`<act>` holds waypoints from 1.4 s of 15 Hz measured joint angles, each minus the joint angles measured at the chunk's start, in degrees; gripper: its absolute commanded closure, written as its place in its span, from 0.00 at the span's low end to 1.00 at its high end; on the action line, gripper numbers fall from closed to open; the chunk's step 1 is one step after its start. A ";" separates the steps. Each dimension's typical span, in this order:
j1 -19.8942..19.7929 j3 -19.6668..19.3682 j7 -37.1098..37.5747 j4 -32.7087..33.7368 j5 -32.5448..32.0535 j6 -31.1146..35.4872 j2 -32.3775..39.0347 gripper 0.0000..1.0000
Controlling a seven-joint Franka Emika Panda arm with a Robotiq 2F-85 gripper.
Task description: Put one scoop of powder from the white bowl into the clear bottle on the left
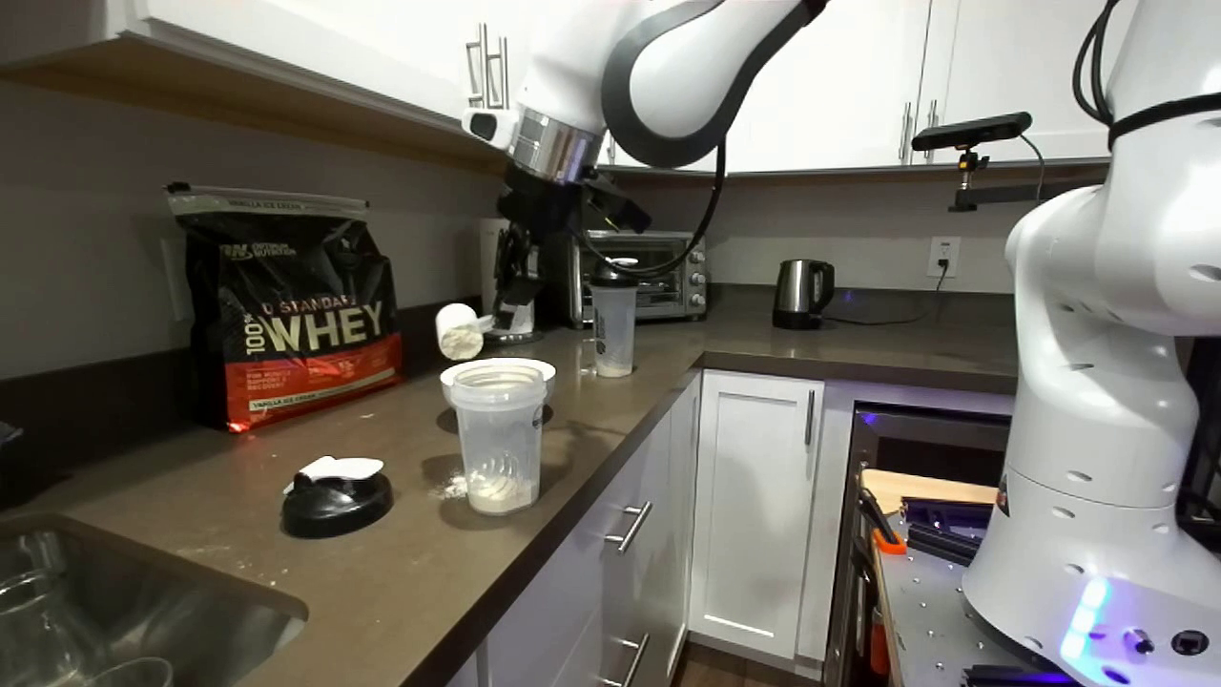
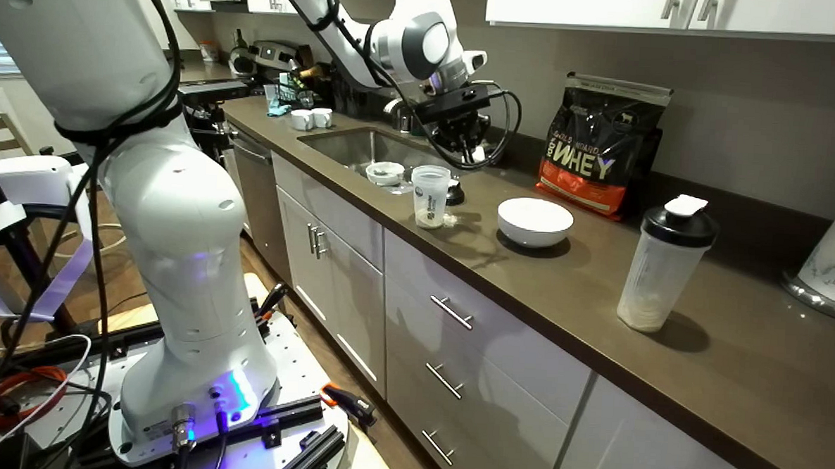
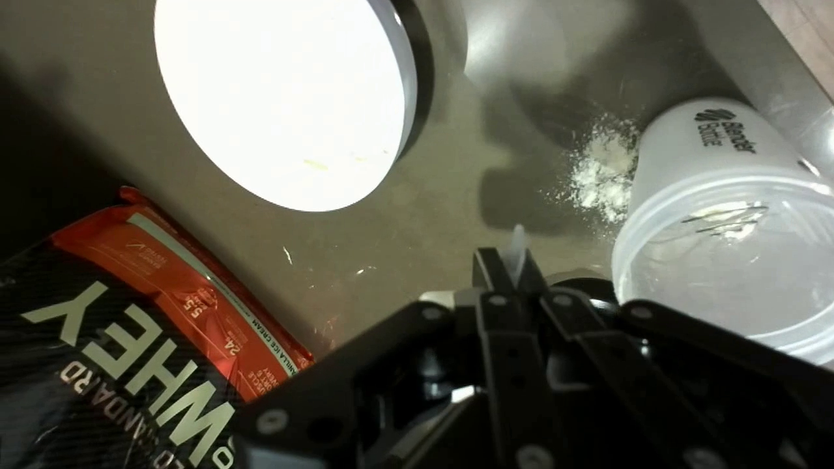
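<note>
Blk metal gripper (image 3: 511,266), fingers (image 3: 492,276) nearly tgthr, held rnd white plastic scoop (image 1: 453,319) of pale powder (image 1: 464,344), w/ upright clr cylindrical plastic bottle (image 3: 713,168) to fingers' R in wrist view.

The white bowl (image 2: 534,229) looks smooth and glossy, the clear bottle (image 2: 430,191) translucent plastic, the kettle (image 1: 798,289) shiny metal.

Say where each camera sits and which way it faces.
An exterior view sits near the sink, facing along the counter to the kettle; base, arm, gripper show.
An exterior view sits nearer the lidded bottle, facing sink and mugs; base, arm, gripper show.
The wrist view faces down at the counter from the wrist; gripper shows, shut on the scoop handle.
Both exterior views share the lidded bottle; all show white bowl, open bottle, whey bag.
</note>
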 measured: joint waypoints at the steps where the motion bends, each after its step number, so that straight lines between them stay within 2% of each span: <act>1: 0.08 -0.11 -0.18 0.25 0.59 -0.30 0.07 0.99; 5: 1.13 -0.91 -5.17 1.76 7.44 -5.06 0.08 0.99; 7: 1.44 -1.35 -6.50 2.88 8.90 -7.51 0.03 0.99; 21: 1.58 -1.74 -6.84 4.73 9.04 -12.79 -1.86 0.99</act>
